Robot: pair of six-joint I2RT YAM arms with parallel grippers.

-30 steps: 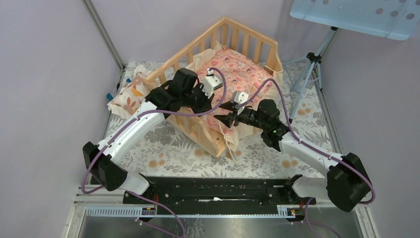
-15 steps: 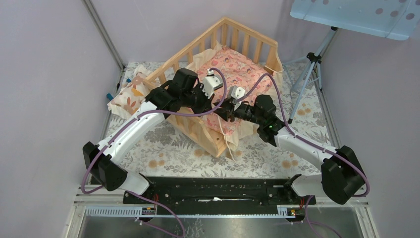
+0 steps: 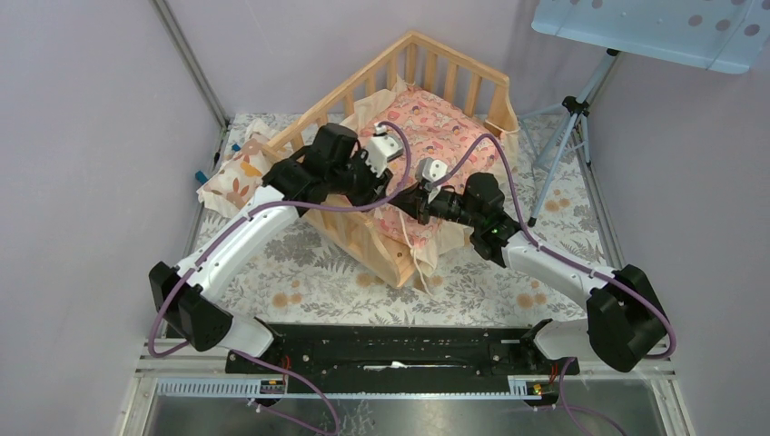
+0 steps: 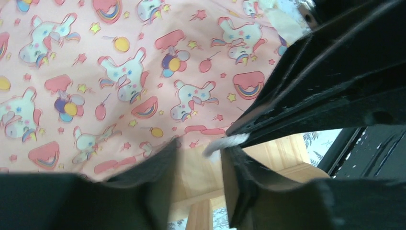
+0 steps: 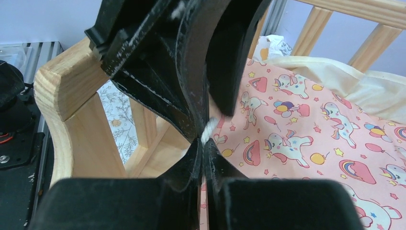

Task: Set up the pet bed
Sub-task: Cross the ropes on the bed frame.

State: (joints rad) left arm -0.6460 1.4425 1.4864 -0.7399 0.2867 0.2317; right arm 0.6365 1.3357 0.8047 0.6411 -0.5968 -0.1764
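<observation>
The right gripper [image 5: 202, 148] is clenched. Its two fingertips press together on a short white cord end [image 5: 209, 128], which comes out just above them. In the left wrist view the same white piece sticks out from the tip of this gripper.

The left gripper [image 4: 198, 151] stands tip to tip with the right one. Its jaws are a little apart and light wood shows through the gap between them. The cord end lies just beside its right finger [image 4: 268, 191], and this gripper grasps nothing.

Both grippers meet over the near left edge of the cushion [image 3: 440, 127], a pink one printed with unicorns, rainbows and stars, with a cream ruffle around it. Where the cord joins the cushion I cannot tell.

The cushion lies inside the pet bed [image 3: 372, 247], a light wooden frame with slatted rails. The bed stands in the far middle of the table, turned cornerwise, with one corner pointing toward the arms.

A small cream pillow [image 3: 231, 177] with orange leaf prints lies outside the bed, beside its left rail. A cloth with a flower pattern [image 3: 300, 272] covers the table under everything.
</observation>
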